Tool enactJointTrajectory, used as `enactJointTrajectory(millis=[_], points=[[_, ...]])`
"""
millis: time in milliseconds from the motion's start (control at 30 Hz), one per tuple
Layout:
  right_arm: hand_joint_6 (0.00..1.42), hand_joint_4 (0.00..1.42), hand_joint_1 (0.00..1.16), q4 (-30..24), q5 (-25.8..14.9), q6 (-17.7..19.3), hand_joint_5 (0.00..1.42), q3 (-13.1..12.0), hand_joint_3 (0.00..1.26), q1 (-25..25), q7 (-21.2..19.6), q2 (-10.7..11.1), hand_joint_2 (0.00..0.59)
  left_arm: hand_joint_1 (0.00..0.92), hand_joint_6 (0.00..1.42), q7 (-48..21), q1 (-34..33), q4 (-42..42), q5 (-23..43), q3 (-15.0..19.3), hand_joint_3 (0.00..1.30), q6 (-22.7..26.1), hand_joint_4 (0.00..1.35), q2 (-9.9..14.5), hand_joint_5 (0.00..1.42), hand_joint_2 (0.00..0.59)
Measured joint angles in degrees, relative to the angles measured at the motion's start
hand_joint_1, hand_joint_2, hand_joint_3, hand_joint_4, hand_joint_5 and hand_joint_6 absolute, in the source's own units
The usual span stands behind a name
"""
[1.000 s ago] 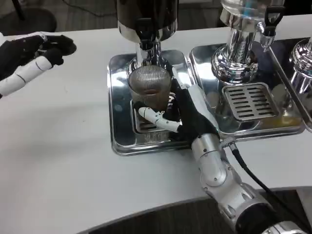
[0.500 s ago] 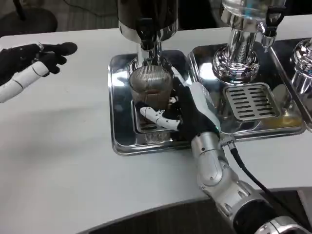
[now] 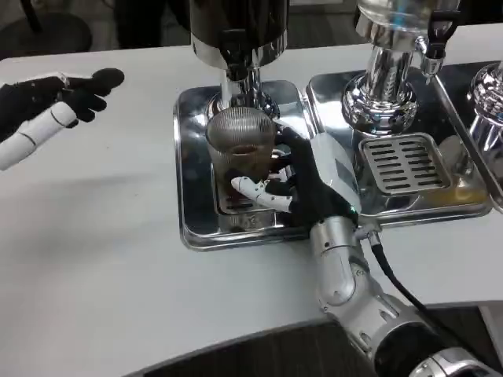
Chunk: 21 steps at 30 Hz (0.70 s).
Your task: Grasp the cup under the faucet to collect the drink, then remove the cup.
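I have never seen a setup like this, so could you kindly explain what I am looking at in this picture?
This is a view from a camera on a humanoid robot's head, looking down at a white table. Three shiny drink dispensers stand on it, each on a metal tray. A ribbed glass cup, with some dark drink in it, sits under the left faucet. The right hand has its fingers around the cup. The left hand hangs over the table, holding nothing.
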<state>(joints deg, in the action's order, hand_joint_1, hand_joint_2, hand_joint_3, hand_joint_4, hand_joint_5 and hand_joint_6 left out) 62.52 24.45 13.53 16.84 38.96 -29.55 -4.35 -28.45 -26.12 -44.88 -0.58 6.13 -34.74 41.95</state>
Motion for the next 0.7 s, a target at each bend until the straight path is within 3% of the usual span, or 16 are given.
enactJointTrajectory(millis=[700], points=[[1.04,0.42,0.69,0.85,0.12,-0.46,0.65,1.39,0.39,0.35,-4.04,-0.06,0.174,0.000,0.36,-0.08,1.31,1.01,0.20,1.17,0.35,1.14,0.36,0.23,0.35,0.172]])
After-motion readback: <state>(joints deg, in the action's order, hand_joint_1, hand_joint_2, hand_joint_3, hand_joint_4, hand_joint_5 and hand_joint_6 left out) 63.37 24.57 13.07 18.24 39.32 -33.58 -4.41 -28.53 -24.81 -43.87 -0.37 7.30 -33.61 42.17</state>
